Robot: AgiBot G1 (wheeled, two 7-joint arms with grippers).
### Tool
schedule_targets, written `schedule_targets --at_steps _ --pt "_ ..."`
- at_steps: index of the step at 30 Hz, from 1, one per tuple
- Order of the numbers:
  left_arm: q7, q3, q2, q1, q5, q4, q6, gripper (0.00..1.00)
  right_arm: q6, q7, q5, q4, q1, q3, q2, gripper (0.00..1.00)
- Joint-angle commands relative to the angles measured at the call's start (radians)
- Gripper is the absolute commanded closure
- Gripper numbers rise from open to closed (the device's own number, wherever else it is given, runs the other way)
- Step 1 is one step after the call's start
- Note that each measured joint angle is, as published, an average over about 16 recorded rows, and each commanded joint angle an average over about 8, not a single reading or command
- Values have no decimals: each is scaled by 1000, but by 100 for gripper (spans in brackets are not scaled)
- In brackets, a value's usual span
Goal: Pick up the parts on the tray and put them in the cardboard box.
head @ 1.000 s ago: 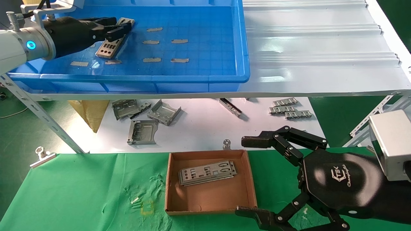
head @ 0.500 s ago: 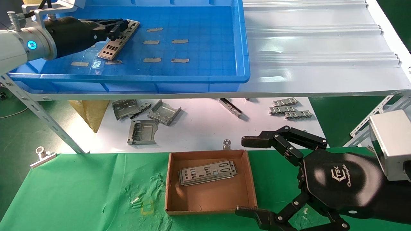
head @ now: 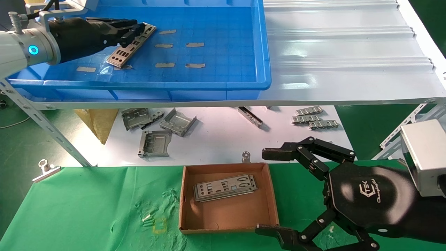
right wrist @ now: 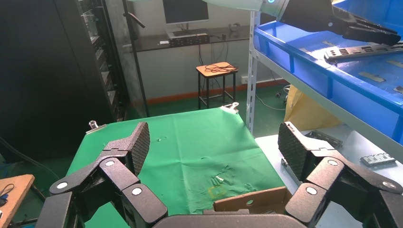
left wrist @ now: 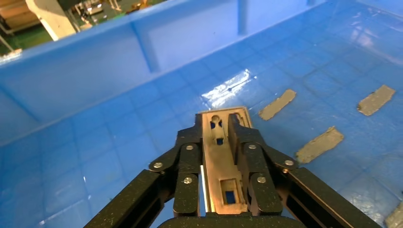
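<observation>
A: Largest first. White ribbed sheet (head: pixel 348 52) covers the upper shelf; on its left part sits the big shallow bright-blue plastic tray (head: pixel 226 85) with gridded floor. Below, green cloth over the bench (head: pixel 87 202).

B: Arms?

A: Right gripper (head: pixel 275 191) hangs low at the right, just beside the small brown corrugated cardboard box (head: pixel 230 216); its black fingers (right wrist: pixel 135 145) are spread wide, nothing between them. Left gripper (head: pixel 137 29) reaches into the tray's far-left part, pinched narrow on 1 thin silvery punched metal plate (head: pixel 130 47).

B: Plate's attitude?

A: Lying flat. The far end is down under the gripper, the near end down by the tray floor, close to a tan tape scrap; touching or not, cannot tell. The left wrist view shows the plate (left wrist: pixel 223 161) running lengthwise between the 2 fingers (left wrist: pixel 240 137).

B: The box?

A: On the green cloth, open, holding a small stack of similar silvery plates (head: pixel 224 187) lying flat toward its far wall.

B: Smaller items?

A: Several tan tape scraps (head: pixel 195 44) on the tray floor. Folded grey metal brackets (head: pixel 155 143) on the white lower surface.
</observation>
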State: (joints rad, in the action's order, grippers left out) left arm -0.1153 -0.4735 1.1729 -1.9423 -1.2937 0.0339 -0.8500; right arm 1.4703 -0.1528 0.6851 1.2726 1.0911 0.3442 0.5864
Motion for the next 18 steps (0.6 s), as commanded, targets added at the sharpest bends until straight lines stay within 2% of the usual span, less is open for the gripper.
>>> schedule_targets --at_steps 1,11,18 --pt "-17 0 -3 1 0 6 -7 0 0 0 0 0 0 0 0 0" --pt "-34 1 1 -10 1 -11 -13 0 0 0 0 0 0 0 0 0" --pt "-4 1 9 -12 2 -37 -22 30 0 0 0 0 0 0 0 0"
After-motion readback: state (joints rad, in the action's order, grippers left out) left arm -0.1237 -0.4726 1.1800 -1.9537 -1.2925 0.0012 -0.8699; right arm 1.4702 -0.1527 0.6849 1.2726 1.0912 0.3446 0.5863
